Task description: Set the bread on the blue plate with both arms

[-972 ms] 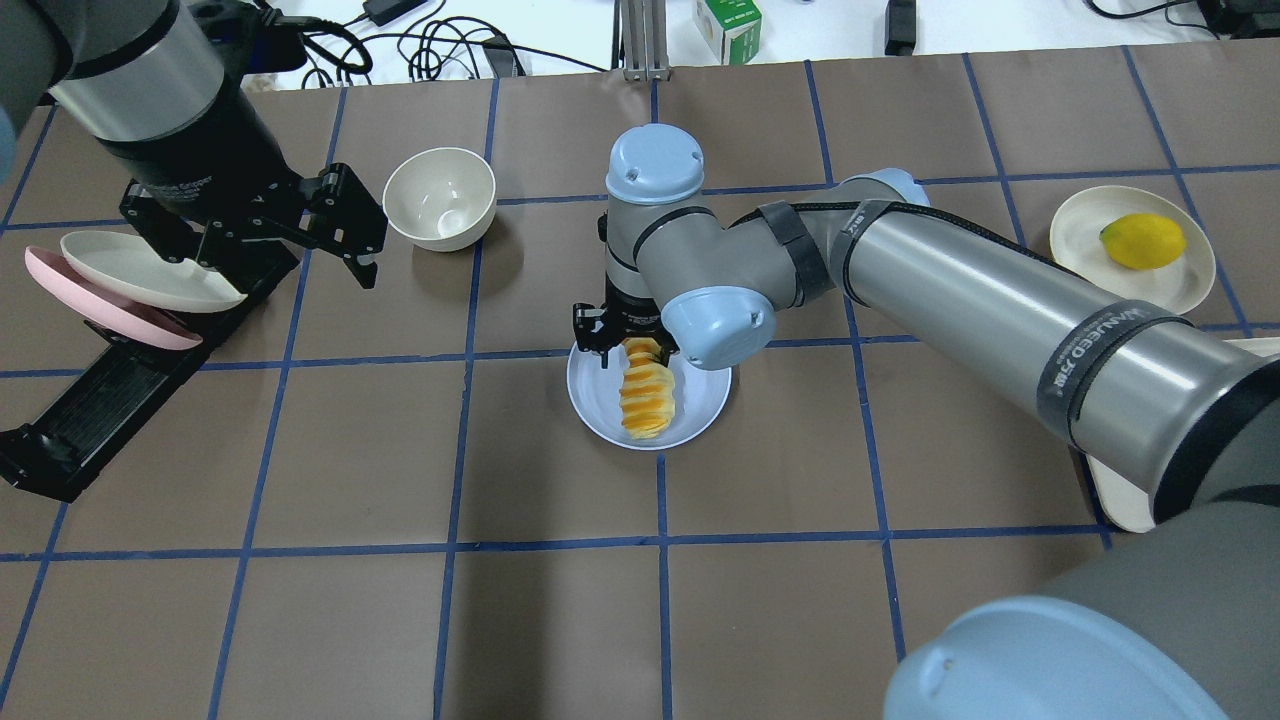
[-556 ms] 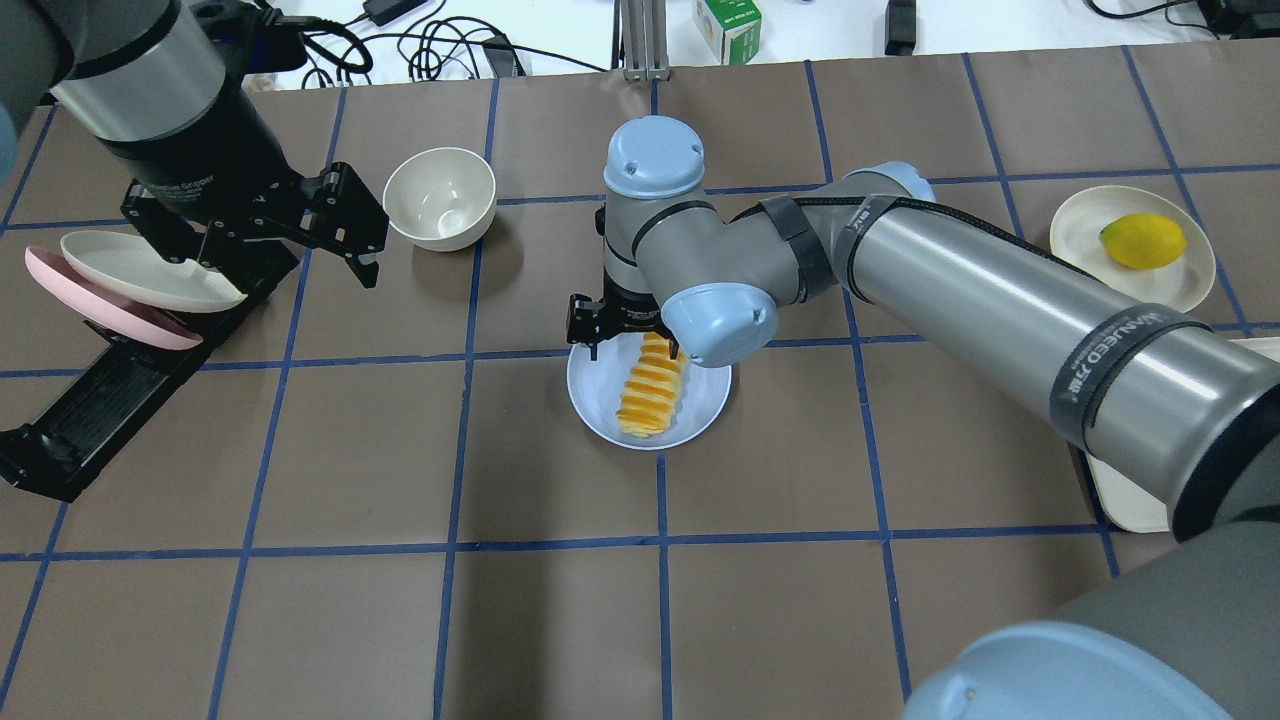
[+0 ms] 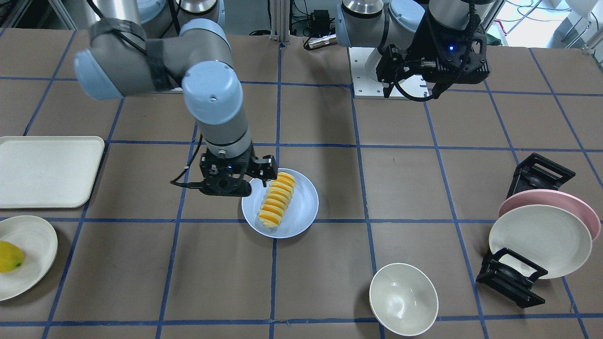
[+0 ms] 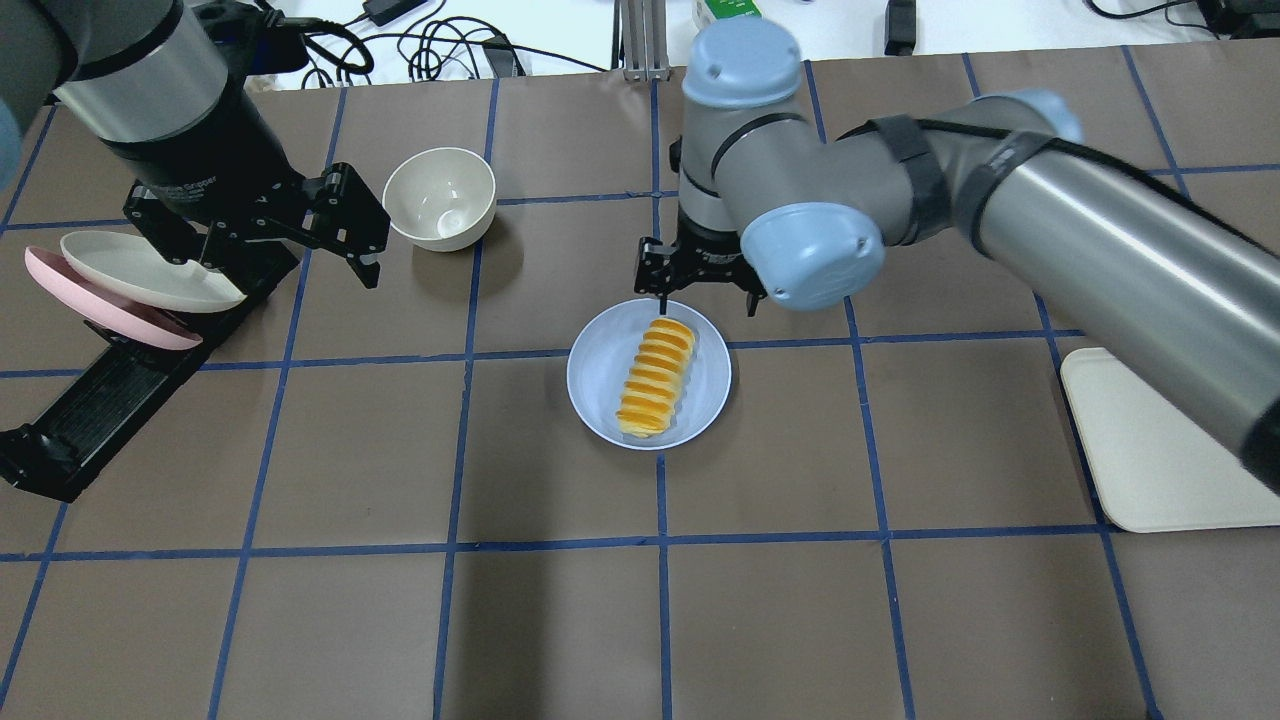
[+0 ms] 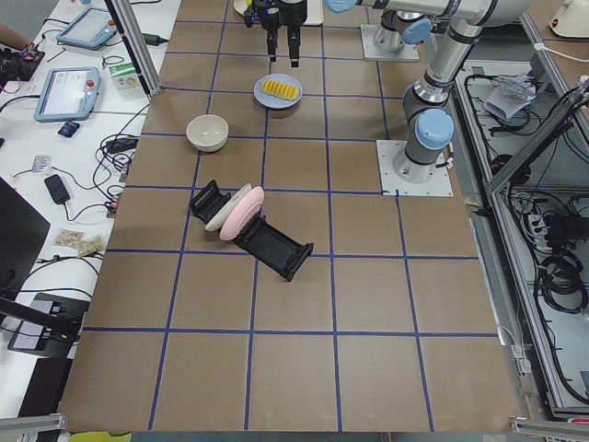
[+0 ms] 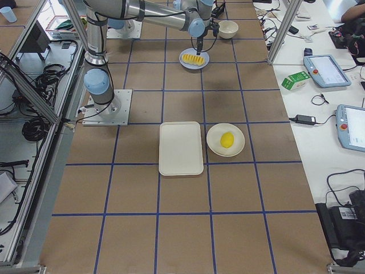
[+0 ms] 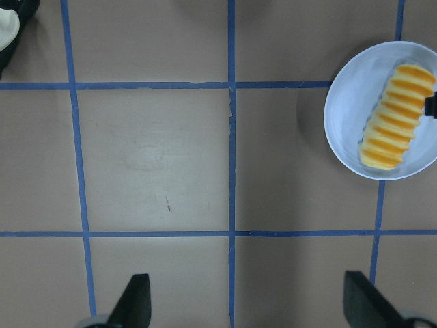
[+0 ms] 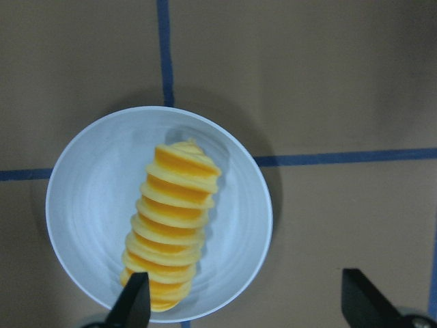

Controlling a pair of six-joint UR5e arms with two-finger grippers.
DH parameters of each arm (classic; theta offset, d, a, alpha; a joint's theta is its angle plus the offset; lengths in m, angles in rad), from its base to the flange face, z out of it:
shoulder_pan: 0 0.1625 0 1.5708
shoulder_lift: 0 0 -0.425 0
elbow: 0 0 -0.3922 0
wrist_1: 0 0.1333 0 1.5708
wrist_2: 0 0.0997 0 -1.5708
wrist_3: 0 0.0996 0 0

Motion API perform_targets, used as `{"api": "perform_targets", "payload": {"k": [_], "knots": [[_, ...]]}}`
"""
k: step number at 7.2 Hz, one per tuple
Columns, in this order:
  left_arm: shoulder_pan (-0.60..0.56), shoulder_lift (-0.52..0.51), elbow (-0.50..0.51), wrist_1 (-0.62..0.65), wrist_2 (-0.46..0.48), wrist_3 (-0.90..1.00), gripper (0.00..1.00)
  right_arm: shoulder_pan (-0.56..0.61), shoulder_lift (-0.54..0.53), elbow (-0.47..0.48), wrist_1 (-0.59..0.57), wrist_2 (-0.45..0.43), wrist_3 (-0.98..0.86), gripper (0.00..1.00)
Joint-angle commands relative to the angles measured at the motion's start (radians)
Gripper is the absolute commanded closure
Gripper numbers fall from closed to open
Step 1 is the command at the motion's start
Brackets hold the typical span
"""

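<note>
The bread [image 4: 656, 378] lies flat on the blue plate [image 4: 595, 375] at the table's middle, slanted across it. My right gripper [image 4: 705, 300] hangs open and empty above the plate's far edge, clear of the bread. In the right wrist view the bread [image 8: 171, 215] and plate [image 8: 75, 205] lie off to the left. My left gripper [image 4: 280, 255] is open and empty, high over bare table beside the rack at the left. The left wrist view shows the bread [image 7: 395, 117] on the plate [image 7: 341, 109] far to its right.
A cream bowl [image 4: 440, 197] stands left of the plate, further back. A black rack [image 4: 100, 400] holds a pink plate [image 4: 100, 310] and a cream plate [image 4: 140, 268]. A cream tray [image 4: 1140, 450] lies at the right. A lemon [image 3: 9, 256] sits on another cream plate [image 3: 35, 249].
My right gripper opened, let go of the bread, then rose and shifted right and away. The bread tipped down flat onto the blue plate. The left arm has not moved.
</note>
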Motion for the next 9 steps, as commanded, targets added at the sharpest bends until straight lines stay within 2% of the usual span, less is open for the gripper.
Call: {"api": "perform_targets", "payload": {"k": [1, 3, 5, 7, 9], "knots": [[0.000, -0.004, -0.001, 0.008, 0.000, 0.000, 0.00, -0.158, -0.150, 0.000, 0.089, -0.015, -0.007, 0.00], [-0.001, -0.004, -0.001, 0.022, 0.000, 0.000, 0.00, -0.246, -0.216, 0.003, 0.144, -0.055, -0.033, 0.00], [-0.001, -0.005, -0.001, 0.023, 0.000, 0.000, 0.00, -0.250, -0.284, 0.009, 0.177, -0.067, -0.142, 0.00], [-0.003, -0.005, -0.002, 0.023, 0.000, 0.000, 0.00, -0.252, -0.298, 0.009, 0.259, -0.069, -0.142, 0.00], [-0.005, -0.004, -0.002, 0.023, 0.000, 0.000, 0.00, -0.246, -0.299, 0.008, 0.263, -0.061, -0.150, 0.00]]}}
